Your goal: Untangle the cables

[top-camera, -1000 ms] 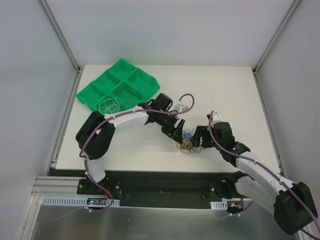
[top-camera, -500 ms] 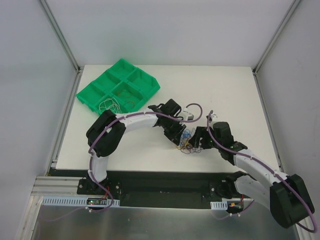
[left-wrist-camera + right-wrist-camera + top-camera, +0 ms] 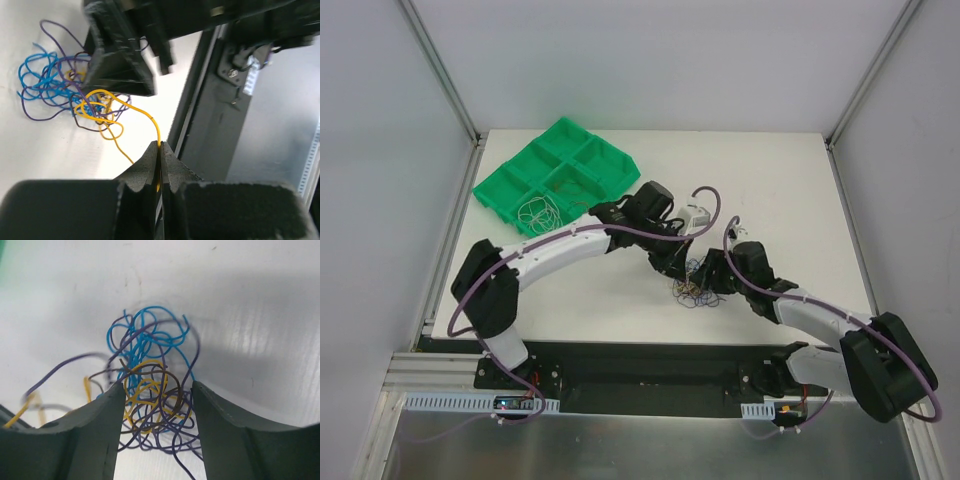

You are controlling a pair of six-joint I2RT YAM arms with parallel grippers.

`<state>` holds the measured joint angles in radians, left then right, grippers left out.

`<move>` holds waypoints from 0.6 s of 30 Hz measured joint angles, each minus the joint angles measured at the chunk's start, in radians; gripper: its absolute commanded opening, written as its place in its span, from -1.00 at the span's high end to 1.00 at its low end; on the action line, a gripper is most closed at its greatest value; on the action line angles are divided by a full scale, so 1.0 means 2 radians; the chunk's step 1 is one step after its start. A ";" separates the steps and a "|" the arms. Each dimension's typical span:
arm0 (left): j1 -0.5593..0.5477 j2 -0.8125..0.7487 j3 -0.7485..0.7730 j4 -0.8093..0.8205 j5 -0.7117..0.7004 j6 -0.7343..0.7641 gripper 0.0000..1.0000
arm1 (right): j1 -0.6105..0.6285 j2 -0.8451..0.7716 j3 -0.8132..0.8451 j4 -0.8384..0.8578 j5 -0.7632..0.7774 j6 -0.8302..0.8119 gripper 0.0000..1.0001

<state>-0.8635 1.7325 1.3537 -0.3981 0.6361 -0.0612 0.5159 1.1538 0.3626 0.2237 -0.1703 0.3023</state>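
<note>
The cables (image 3: 695, 293) lie as a small tangle of blue, purple, yellow and brown wires near the table's front edge, between both grippers. My left gripper (image 3: 678, 268) is shut on one yellow cable (image 3: 150, 120), which runs from its tips (image 3: 160, 146) back into the tangle (image 3: 60, 85). My right gripper (image 3: 706, 276) faces it from the right. Seen from the right wrist, it (image 3: 159, 387) stands open with its two fingers on either side of the tangle (image 3: 150, 385), and most of the loops lie between them.
A green compartment tray (image 3: 505, 190) sits at the back left of the table, with pale wire loops (image 3: 535, 212) in one compartment. The table's front edge and a black rail (image 3: 210, 125) run just beside the left gripper.
My left gripper has shut on the yellow cable. My right gripper has moved left onto the tangle and its fingers have narrowed somewhat.
</note>
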 measured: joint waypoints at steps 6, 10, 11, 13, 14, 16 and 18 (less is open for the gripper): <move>0.000 -0.088 0.000 0.010 0.000 -0.034 1.00 | -0.005 0.022 0.002 0.011 0.077 0.046 -0.10; 0.000 -0.163 0.007 0.002 -0.041 -0.041 1.00 | -0.032 0.033 0.013 -0.008 0.129 0.059 -0.14; 0.000 -0.178 0.014 -0.002 -0.054 -0.041 1.00 | -0.040 0.033 0.015 -0.013 0.141 0.060 -0.15; 0.000 -0.214 0.032 -0.007 -0.089 -0.037 1.00 | -0.054 0.033 0.021 -0.025 0.162 0.059 -0.15; 0.000 -0.233 0.044 -0.009 -0.106 -0.034 1.00 | -0.062 0.033 0.024 -0.032 0.173 0.057 -0.17; 0.000 -0.270 0.070 -0.014 -0.141 -0.024 1.00 | -0.073 0.033 0.029 -0.045 0.196 0.052 -0.17; 0.000 -0.302 0.100 -0.017 -0.170 -0.014 1.00 | -0.082 0.029 0.031 -0.059 0.218 0.045 -0.18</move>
<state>-0.8635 1.1278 1.5543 -0.4313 0.2958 -0.0895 0.3519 1.2125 0.4236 0.1066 0.2657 0.3927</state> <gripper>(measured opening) 0.006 0.583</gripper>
